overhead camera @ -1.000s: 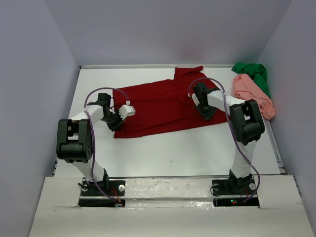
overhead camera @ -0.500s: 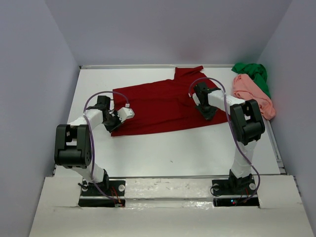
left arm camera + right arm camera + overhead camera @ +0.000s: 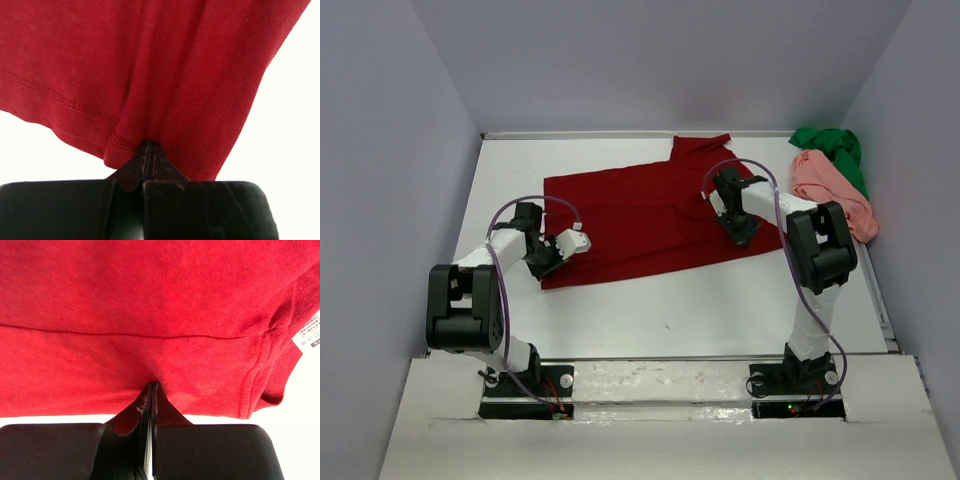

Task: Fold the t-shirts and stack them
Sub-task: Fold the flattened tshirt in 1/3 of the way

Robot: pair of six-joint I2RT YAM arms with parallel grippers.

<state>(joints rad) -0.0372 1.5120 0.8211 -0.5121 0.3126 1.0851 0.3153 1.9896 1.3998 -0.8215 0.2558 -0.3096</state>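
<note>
The dark red cloth t-shirt (image 3: 640,215) is clamped at two points.

1. Left gripper (image 3: 148,152): closed. In the left wrist view the jaws meet with a small fold of red fabric pinched between them. The stitched hem runs away from the grip toward the left of that view, and creases rise straight up from the pinch. In the top view this gripper (image 3: 550,258) sits at the near left corner of the garment.

2. Right gripper (image 3: 151,390): closed. In the right wrist view the jaws are pressed together on the edge of the red fabric. A seam line crosses the cloth above the grip. A white printed label (image 3: 310,332) shows at the right edge of that view, beside a thicker stitched band. In the top view this gripper (image 3: 738,230) sits on the right part of the garment, close to its near edge.

3. Garment position: the shirt lies spread across the middle of the white table (image 3: 720,300), its long side running left to right. One part reaches the far edge of the table.

4. Other garments: a crumpled salmon pink t-shirt (image 3: 830,190) lies at the far right of the table, with a strip of bare table between it and the red shirt. A bright green t-shirt (image 3: 835,148) is bunched just behind it, touching it, in the far right corner.
</note>
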